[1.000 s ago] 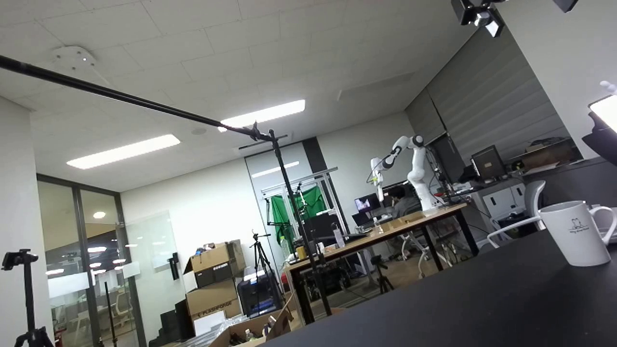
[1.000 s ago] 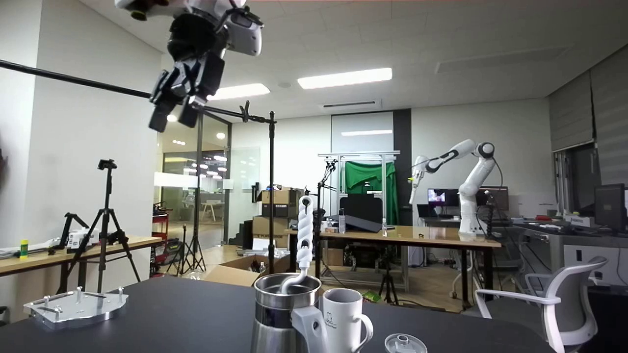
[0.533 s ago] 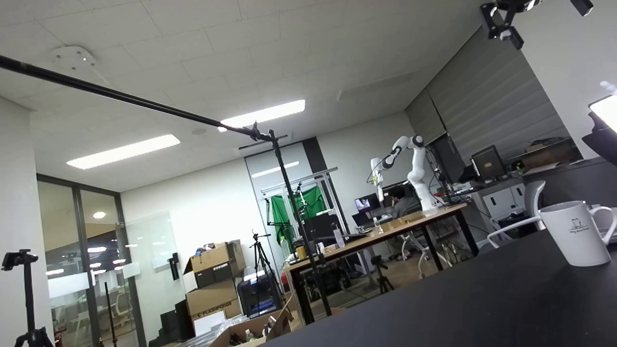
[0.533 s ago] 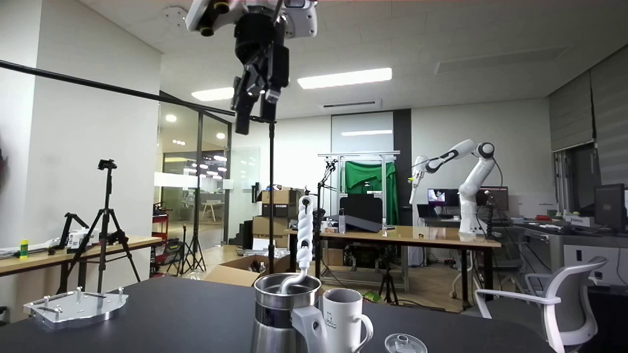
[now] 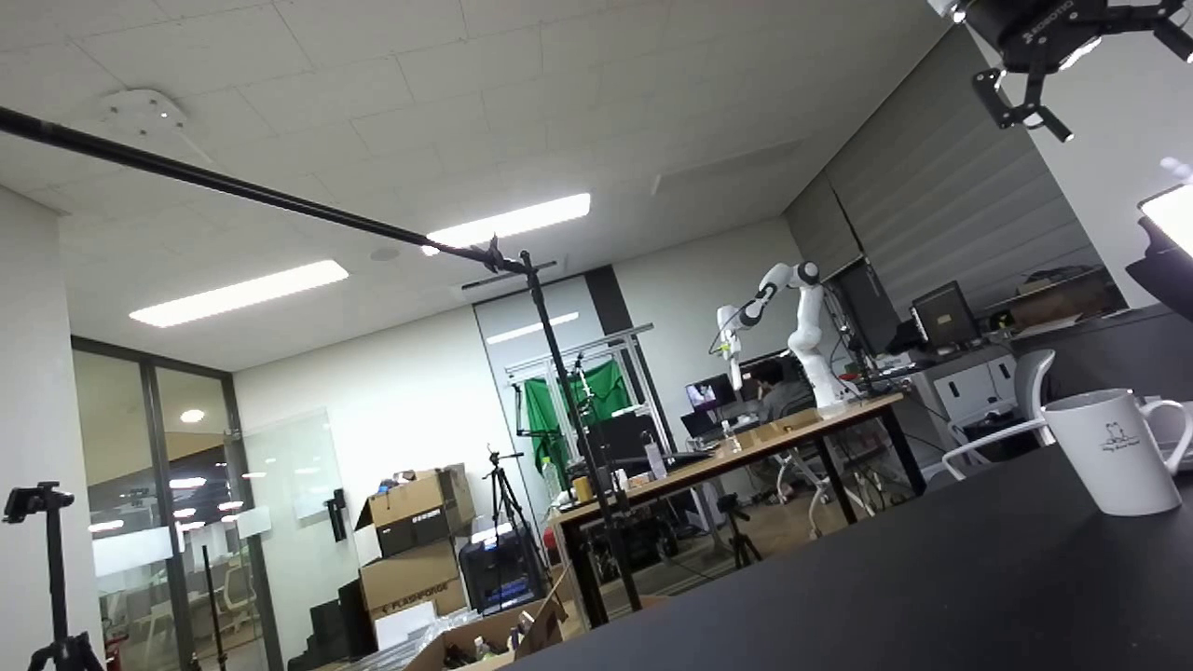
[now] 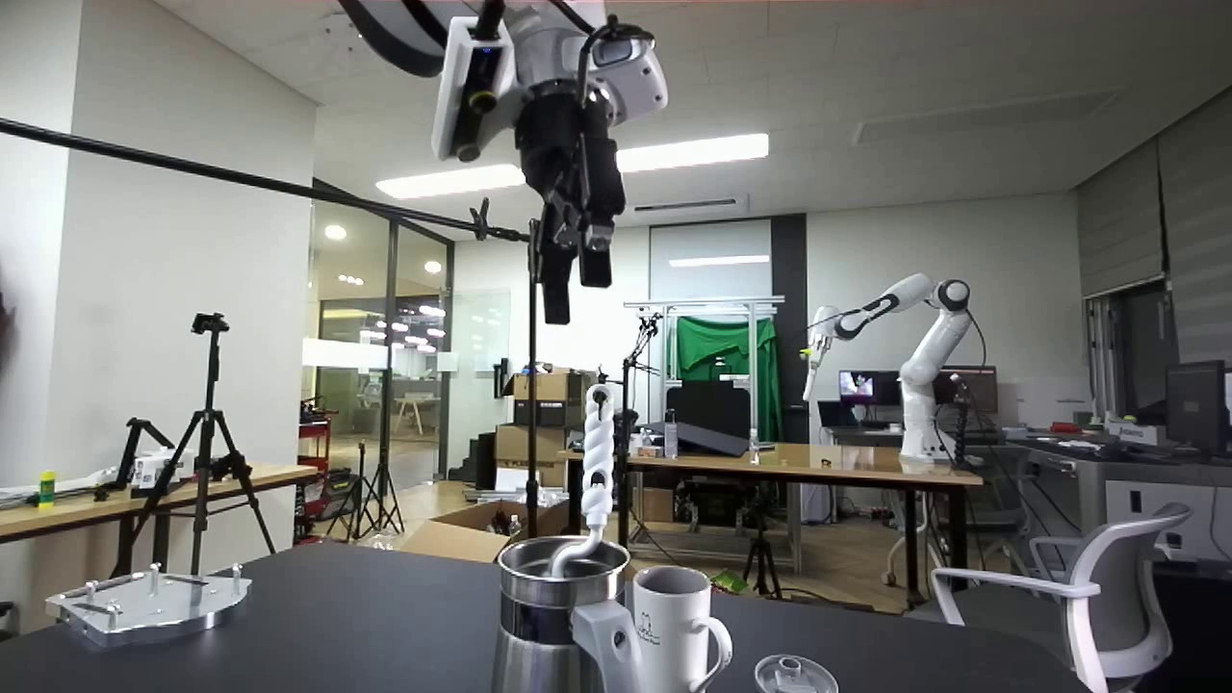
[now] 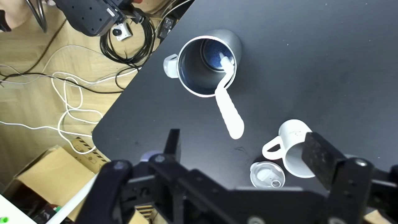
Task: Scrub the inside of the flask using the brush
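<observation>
The silver metal flask (image 6: 544, 654) stands upright on the black table. It also shows in the wrist view (image 7: 233, 40), its mouth open. The brush's white twisted handle (image 6: 599, 452) sticks up out of the flask mouth, leaning on the rim. In the wrist view the handle (image 7: 229, 113) slants out over the rim, and the brush head inside is mostly hidden. My gripper (image 6: 576, 296) is open and empty, pointing down above the handle's top end, apart from it. Its fingers are wide apart in the wrist view (image 7: 244, 140) and in an exterior view (image 5: 1128, 98).
A white mug (image 6: 669, 626) stands close beside the flask. A clear lid (image 7: 266, 175) lies near the mug. A silver metal plate with pegs (image 6: 154, 602) lies on the table's far side. A black boom pole (image 6: 241, 181) crosses behind the arm. The table edge (image 7: 133, 77) runs near the flask.
My gripper has moved right and down in both exterior views. In an exterior view it has come from the upper left to above the brush handle. Flask, brush and mug have not moved.
</observation>
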`<state>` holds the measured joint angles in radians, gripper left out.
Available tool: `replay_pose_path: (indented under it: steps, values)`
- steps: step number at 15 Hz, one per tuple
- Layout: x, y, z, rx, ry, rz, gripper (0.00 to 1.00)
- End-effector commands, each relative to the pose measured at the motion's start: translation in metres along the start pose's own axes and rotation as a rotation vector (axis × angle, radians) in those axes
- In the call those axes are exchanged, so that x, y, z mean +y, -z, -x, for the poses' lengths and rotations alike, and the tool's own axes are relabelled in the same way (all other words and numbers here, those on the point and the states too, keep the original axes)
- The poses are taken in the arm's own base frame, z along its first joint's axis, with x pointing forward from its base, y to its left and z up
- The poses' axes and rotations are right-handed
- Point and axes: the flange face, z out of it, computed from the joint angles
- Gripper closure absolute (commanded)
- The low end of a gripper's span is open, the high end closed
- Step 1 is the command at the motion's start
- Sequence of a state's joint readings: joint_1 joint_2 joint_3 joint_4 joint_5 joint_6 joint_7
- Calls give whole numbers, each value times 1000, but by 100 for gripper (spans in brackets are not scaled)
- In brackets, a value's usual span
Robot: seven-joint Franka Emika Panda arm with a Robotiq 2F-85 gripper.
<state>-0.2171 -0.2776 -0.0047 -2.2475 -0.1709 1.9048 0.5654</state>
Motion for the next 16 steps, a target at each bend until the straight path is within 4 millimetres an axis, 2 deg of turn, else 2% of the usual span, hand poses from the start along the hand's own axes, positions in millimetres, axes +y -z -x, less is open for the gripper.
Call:
replay_pose_path:
  steps: [1,7,13,14,15,16]
  values:
    - [1,-9,-12,-10,-80,15,0]
    - [10,-35,-26,-20,-118,-33,0]
    - [6,-72,-30,-94,-137,-9,0]
    - [5,-77,-30,-97,-137,-2,25]
    - [4,-82,-32,-100,-137,7,25]
    - [3,-86,-33,-104,-137,11,33]
